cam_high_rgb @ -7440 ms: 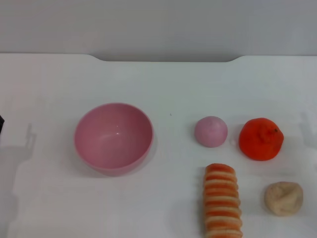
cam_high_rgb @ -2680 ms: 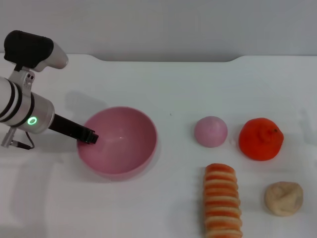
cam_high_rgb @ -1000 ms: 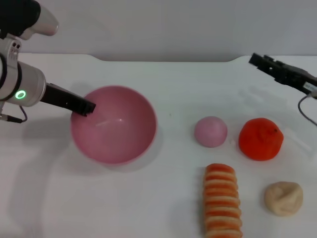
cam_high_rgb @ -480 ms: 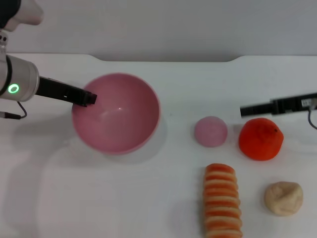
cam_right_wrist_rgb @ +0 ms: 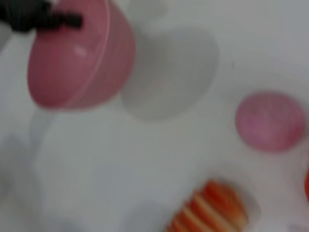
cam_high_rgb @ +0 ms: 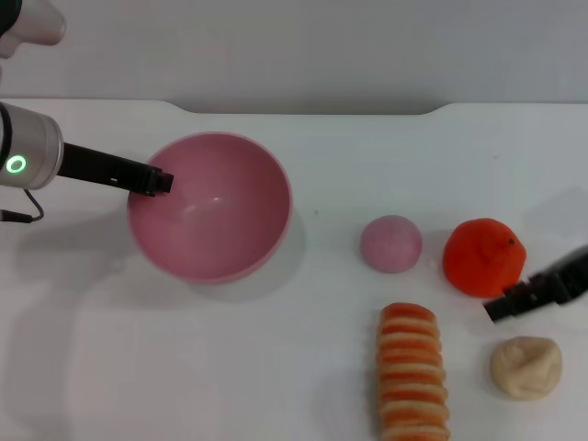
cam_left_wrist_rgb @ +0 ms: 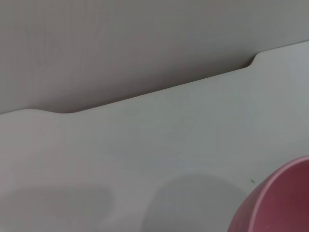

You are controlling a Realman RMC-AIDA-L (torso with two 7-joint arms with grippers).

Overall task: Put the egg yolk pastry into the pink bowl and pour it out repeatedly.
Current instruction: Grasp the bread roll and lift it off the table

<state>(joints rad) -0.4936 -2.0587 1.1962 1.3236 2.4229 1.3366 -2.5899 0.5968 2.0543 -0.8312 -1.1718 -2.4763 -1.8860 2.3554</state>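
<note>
The pink bowl (cam_high_rgb: pixel 211 207) is held off the table at the left, tilted with its opening towards me, and it is empty. My left gripper (cam_high_rgb: pixel 158 181) is shut on its left rim. The bowl also shows in the left wrist view (cam_left_wrist_rgb: pixel 282 203) and in the right wrist view (cam_right_wrist_rgb: pixel 72 58), with its shadow on the table beside it. The egg yolk pastry (cam_high_rgb: pixel 525 367) lies on the table at the front right. My right gripper (cam_high_rgb: pixel 501 310) hangs just behind and left of the pastry, in front of the orange (cam_high_rgb: pixel 484 257), apart from both.
A small pink dome (cam_high_rgb: pixel 391 243) lies left of the orange and also shows in the right wrist view (cam_right_wrist_rgb: pixel 270 121). An orange-and-cream striped roll (cam_high_rgb: pixel 413 372) lies at the front, left of the pastry. The white table (cam_high_rgb: pixel 303 367) ends at a grey wall behind.
My right gripper has come down and forward from beside the orange to just behind the pastry. My left gripper has shifted the lifted bowl slightly left.
</note>
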